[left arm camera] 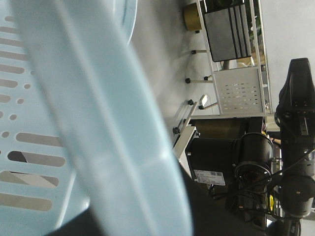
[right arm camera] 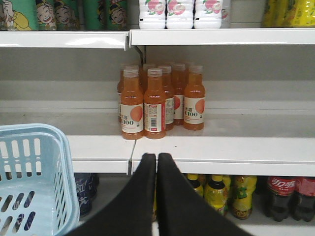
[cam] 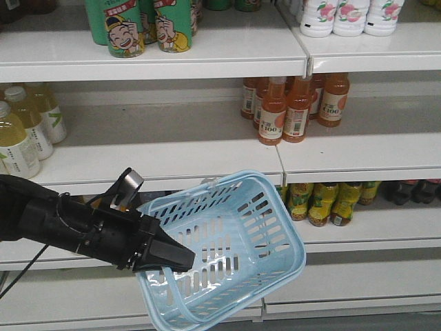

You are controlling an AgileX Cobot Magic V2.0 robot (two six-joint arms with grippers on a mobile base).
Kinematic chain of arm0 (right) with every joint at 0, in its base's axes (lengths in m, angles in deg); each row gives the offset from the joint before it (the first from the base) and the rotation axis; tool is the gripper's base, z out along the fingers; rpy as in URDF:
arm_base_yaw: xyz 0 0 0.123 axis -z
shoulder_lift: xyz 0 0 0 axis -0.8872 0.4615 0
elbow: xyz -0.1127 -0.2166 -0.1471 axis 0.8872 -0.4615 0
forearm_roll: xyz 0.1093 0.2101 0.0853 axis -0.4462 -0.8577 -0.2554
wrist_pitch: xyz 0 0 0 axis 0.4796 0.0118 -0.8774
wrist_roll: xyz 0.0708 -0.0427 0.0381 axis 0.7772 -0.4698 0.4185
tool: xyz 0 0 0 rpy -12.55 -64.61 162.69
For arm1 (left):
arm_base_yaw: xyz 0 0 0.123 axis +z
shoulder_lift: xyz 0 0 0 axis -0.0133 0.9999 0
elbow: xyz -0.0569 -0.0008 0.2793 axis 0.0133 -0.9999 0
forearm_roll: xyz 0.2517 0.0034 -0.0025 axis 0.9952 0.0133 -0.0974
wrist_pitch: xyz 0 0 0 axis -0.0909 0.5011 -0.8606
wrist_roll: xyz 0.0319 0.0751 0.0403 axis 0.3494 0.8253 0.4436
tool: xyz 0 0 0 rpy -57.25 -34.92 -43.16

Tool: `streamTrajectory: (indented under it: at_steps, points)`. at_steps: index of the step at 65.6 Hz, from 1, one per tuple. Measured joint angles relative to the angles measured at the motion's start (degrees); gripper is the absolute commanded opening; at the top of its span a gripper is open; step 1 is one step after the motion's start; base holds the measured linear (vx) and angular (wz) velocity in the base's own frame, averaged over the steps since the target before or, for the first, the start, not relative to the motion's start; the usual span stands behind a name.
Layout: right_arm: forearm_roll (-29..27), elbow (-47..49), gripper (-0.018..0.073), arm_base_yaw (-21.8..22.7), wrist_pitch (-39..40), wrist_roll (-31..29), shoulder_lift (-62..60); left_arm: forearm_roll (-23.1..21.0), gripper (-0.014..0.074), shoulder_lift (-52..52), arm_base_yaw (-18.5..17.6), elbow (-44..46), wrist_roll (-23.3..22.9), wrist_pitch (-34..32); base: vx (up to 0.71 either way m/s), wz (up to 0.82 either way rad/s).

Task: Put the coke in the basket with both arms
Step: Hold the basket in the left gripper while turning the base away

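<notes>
The basket (cam: 272, 207), tilted at 6 o'clock and clamped by its rim in the left jaws, was best levelled before the right jaws, shut empty, were sent for the coke, clearly seen at the right wrist view's lower right.

Front, right wrist face shelves (cam: 158, 155), left wrist tight on shared basket (left arm camera: 113, 137)

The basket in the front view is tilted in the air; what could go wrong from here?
1. The light blue basket hangs tilted, held at one rim by the left gripper; it could slip or swing, and a drink dropped in might roll out.
2. The right gripper, jaws shut and empty, points at the orange juice bottles; moving forward, it could knock them over.
</notes>
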State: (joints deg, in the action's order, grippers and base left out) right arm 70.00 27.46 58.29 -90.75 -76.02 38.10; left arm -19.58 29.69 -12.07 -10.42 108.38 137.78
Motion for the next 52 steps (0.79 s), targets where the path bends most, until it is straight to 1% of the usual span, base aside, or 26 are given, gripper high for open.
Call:
streamTrajectory:
  at_steps: [18, 52]
  points:
    - [0.0, 0.0, -0.0009, 0.0, 0.0, 0.0, 0.0, 0.0, -0.0008, 0.0, 0.0, 0.0, 0.0, 0.0, -0.06, -0.29]
    - [0.0, 0.0, -0.0009, 0.0, 0.0, 0.0, 0.0, 0.0, -0.0008, 0.0, 0.0, 0.0, 0.0, 0.0, -0.08, -0.46]
